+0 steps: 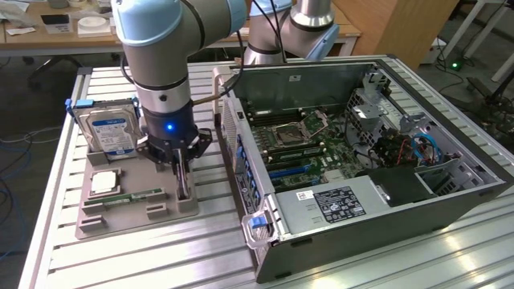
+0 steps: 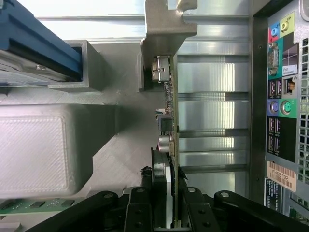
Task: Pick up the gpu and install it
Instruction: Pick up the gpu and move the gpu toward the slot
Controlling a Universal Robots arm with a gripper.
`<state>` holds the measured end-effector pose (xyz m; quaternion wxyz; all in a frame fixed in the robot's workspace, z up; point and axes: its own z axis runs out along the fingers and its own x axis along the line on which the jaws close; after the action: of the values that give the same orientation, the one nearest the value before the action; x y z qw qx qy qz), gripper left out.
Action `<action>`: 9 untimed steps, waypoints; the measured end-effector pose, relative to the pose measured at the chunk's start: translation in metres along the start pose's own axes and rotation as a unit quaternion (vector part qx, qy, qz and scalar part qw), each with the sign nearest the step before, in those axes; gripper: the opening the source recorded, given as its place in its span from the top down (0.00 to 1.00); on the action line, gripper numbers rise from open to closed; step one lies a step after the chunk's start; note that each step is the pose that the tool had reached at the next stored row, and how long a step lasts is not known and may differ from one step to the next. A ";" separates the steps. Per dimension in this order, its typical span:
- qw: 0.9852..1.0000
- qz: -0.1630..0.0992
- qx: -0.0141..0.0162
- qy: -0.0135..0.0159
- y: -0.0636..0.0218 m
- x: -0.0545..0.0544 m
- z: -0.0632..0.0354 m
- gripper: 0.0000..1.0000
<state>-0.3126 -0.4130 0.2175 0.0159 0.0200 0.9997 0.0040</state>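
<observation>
The gpu [image 1: 184, 183] stands on edge in a slot of the grey fixture tray [image 1: 136, 212], at the side nearest the computer case. In the wrist view I see the gpu [image 2: 170, 121] edge-on, its silver end bracket [image 2: 166, 24] at the far end. My gripper [image 1: 182, 159] comes straight down onto the card's top edge. Its black fingers [image 2: 159, 193] press against both faces of the board, so the gripper [image 2: 172, 205] is shut on the gpu. The card's lower edge still sits in the tray.
The silver hard drive [image 1: 112, 132] with a blue-white label stands at the tray's back. A green memory stick [image 1: 132, 197] and a processor chip [image 1: 105, 180] lie on the tray. The open computer case [image 1: 449, 198] lies on the exterior view's right, motherboard [image 1: 305, 144] exposed, its rear port panel [image 2: 280, 106] close by.
</observation>
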 end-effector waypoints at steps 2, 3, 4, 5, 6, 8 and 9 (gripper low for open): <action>1.000 0.000 0.000 0.000 -0.0001 0.000 -0.0014 0.72; 1.000 0.000 0.000 0.000 -0.0001 0.000 -0.0028 0.72; 1.000 0.000 0.000 0.000 0.0000 0.000 -0.0045 0.72; 1.000 0.000 0.000 0.000 0.0000 0.000 -0.0059 0.72; 1.000 0.000 0.000 0.000 0.0000 0.000 -0.0075 0.72; 1.000 0.000 0.000 0.000 -0.0001 0.000 -0.0101 0.72; 1.000 0.000 0.000 0.000 -0.0001 0.000 -0.0111 0.72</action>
<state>-0.3126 -0.4132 0.2286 0.0159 0.0200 0.9997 0.0045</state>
